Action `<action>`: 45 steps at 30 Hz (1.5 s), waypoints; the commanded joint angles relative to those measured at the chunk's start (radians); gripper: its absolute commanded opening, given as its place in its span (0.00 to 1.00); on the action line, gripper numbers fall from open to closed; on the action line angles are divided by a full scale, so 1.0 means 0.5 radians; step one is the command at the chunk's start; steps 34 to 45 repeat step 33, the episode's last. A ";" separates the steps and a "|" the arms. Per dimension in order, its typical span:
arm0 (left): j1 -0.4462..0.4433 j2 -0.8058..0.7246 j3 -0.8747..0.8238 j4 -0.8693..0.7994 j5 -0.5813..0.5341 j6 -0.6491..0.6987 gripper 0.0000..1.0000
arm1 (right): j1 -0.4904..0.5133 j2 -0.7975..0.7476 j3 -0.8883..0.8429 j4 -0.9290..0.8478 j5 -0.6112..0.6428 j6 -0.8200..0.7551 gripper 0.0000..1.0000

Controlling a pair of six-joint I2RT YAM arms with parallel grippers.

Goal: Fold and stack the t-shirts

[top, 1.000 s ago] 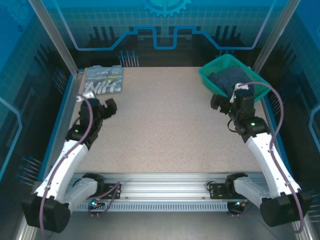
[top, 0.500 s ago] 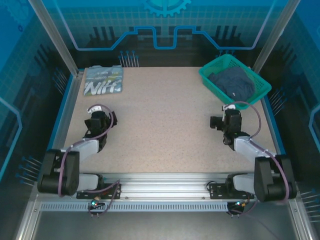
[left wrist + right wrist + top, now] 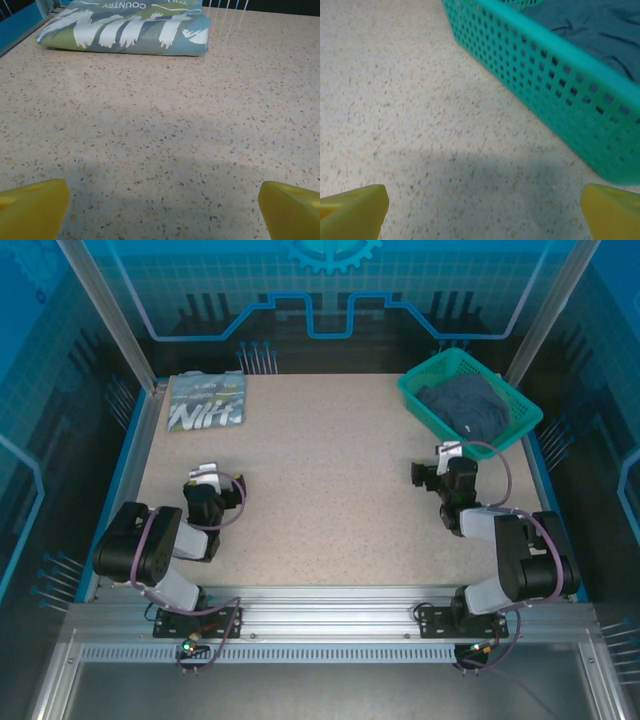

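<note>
Our pale tee lies folded. Our left gripper and right gripper gape wide, holding nothing. Next we fetch the dark tee from its basket.

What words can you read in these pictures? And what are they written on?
"COUNTRY": small white print on the folded pale t-shirt, near its far edge, in the left wrist view.
Other small print beside it: cut off by the picture's edge, unreadable.
Big white brush-stroke letters on the same t-shirt: too blurred and slanted to read, in the top view too.
Dark t-shirt and teal mesh basket: no writing to be seen.
</note>
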State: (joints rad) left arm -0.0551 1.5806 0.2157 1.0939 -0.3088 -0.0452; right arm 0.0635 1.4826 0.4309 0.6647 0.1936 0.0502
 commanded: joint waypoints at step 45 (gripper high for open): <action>0.070 -0.067 0.280 -0.248 0.118 0.008 0.99 | 0.036 0.041 -0.025 0.235 0.010 -0.053 1.00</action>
